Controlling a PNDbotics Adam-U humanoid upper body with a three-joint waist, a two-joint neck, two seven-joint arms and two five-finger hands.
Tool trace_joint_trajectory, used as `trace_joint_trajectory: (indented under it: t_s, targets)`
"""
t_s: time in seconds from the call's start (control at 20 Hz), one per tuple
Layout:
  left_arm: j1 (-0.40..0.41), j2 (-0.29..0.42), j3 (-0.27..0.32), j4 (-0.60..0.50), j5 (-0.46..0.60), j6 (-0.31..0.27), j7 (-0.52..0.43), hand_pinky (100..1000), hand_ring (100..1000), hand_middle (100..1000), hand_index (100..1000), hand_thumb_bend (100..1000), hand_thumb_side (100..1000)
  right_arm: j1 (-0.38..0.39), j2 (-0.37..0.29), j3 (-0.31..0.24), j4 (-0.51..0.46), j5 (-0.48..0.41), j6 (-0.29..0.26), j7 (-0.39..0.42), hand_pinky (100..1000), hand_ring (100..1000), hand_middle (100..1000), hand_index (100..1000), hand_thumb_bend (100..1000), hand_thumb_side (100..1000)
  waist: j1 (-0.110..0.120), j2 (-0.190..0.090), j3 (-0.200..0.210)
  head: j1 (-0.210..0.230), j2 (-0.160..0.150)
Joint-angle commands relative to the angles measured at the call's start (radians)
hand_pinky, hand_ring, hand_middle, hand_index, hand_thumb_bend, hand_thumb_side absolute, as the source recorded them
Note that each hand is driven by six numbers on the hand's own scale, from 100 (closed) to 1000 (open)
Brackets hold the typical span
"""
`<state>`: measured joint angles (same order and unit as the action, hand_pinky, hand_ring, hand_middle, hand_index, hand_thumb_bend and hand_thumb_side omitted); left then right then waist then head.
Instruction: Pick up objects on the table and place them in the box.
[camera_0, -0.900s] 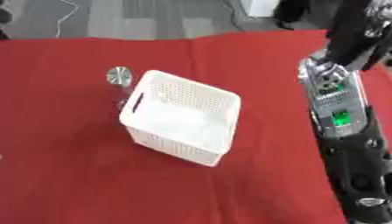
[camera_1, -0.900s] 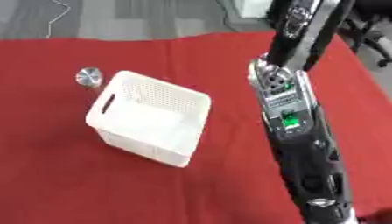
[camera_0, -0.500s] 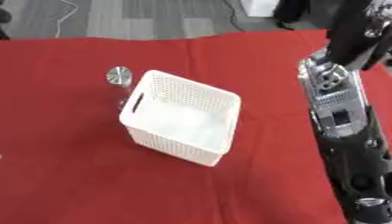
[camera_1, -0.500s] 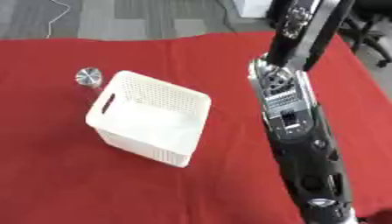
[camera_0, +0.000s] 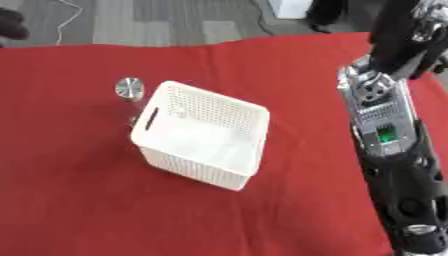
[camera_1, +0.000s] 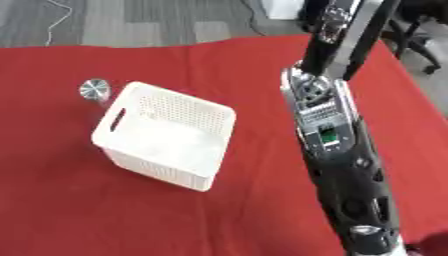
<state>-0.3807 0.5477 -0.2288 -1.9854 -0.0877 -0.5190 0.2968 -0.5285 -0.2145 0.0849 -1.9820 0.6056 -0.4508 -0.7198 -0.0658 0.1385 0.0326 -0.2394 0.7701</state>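
Observation:
A white perforated box (camera_0: 214, 107) with handle slots stands tilted on the red cloth (camera_0: 79, 195), left of centre; nothing shows inside it. Just beyond its left corner stands a small clear object with a round silver top (camera_0: 129, 89), touching or nearly touching the box wall. My right arm (camera_0: 385, 130), black and silver with a green patch, comes down from the upper right and runs along the right side to the lower edge. Its hand shows at the top of both views, partly beyond the edge. Part of my left hand shows at the upper left edge of the left eye view.
The red cloth ends at the far side against grey floor (camera_0: 131, 20). A cable lies on that floor, and a chair base (camera_1: 420, 35) stands at the far right. Open cloth lies in front of the box and to its left.

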Motion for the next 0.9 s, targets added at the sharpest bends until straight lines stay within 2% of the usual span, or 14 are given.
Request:
trace_joint_trajectory:
  t_s: [0.05,0.25,0.4,0.6,0.75,0.9]
  targets:
    - [-0.004,0.074,0.008,-0.015,-0.011,-0.011,-0.038,672,560,856,880,208,874,-0.012,-0.018,-0.001,-0.018,-0.005,-0.11,-0.107,697,690,685,717,100,1000,0.009,-0.018,-0.003,-0.014,0.0]
    - [-0.003,0.144,0.001,-0.015,-0.029,-0.026,-0.095,683,560,859,885,197,887,-0.011,-0.019,0.002,-0.018,-0.011,-0.111,-0.103,697,690,685,717,100,1000,0.013,-0.021,-0.006,-0.009,0.0]
    - [-0.009,0.204,0.003,-0.015,-0.046,-0.015,-0.149,696,565,862,886,198,890,-0.01,-0.02,0.005,-0.018,-0.014,-0.113,-0.099,697,690,685,717,100,1000,0.017,-0.024,-0.008,-0.005,0.0]
    - [-0.035,0.278,0.008,-0.015,-0.069,0.016,-0.218,713,577,863,888,208,895,-0.007,-0.022,0.008,-0.018,-0.019,-0.114,-0.093,697,690,685,717,100,1000,0.021,-0.028,-0.01,-0.002,0.0]
    - [-0.073,0.327,0.003,-0.015,-0.091,0.057,-0.278,721,585,855,882,182,874,-0.004,-0.024,0.012,-0.018,-0.025,-0.114,-0.089,697,690,685,717,100,1000,0.024,-0.031,-0.011,0.006,0.0]
    - [-0.126,0.364,-0.015,-0.015,-0.117,0.085,-0.331,733,602,853,876,207,888,-0.001,-0.027,0.014,-0.018,-0.031,-0.115,-0.084,697,690,685,717,100,1000,0.025,-0.033,-0.013,0.013,0.0]
